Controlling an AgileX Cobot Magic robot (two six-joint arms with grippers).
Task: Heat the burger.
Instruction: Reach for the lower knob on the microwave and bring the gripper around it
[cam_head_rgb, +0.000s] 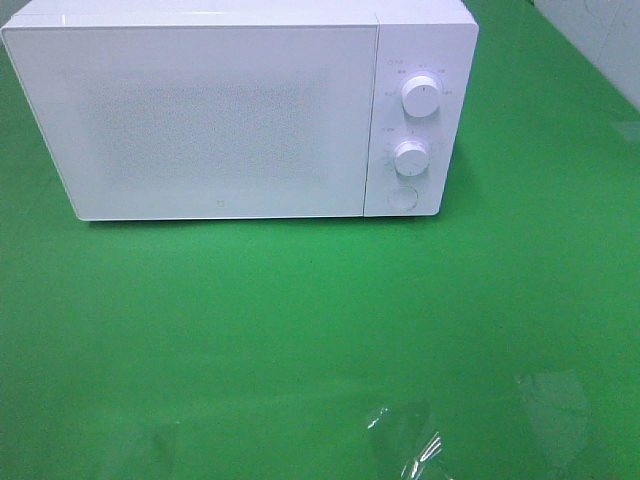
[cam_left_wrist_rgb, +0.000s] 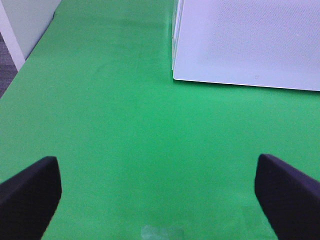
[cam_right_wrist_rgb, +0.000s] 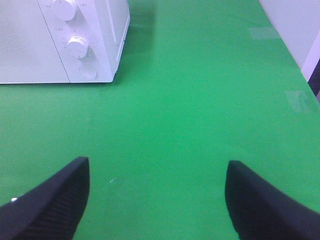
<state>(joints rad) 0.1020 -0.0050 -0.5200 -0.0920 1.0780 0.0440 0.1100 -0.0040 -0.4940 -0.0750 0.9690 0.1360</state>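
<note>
On green tabletop (cam_head_rgb: 300, 330), closed microwave (cam_head_rgb: 220, 120); left gripper (cam_left_wrist_rgb: 156, 161), right gripper (cam_right_wrist_rgb: 157, 162) agape

lab-style test bench: green mat (cam_head_rgb: 300, 330), lone white microwave (cam_head_rgb: 220, 120)

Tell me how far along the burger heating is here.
Done: cannot tell. The microwave is shut and no burger shows in any view; its front hides the inside. In hand: nothing; left gripper and right gripper are open and empty above the green mat. Left: possibly everything, or just setting the knobs.
</note>
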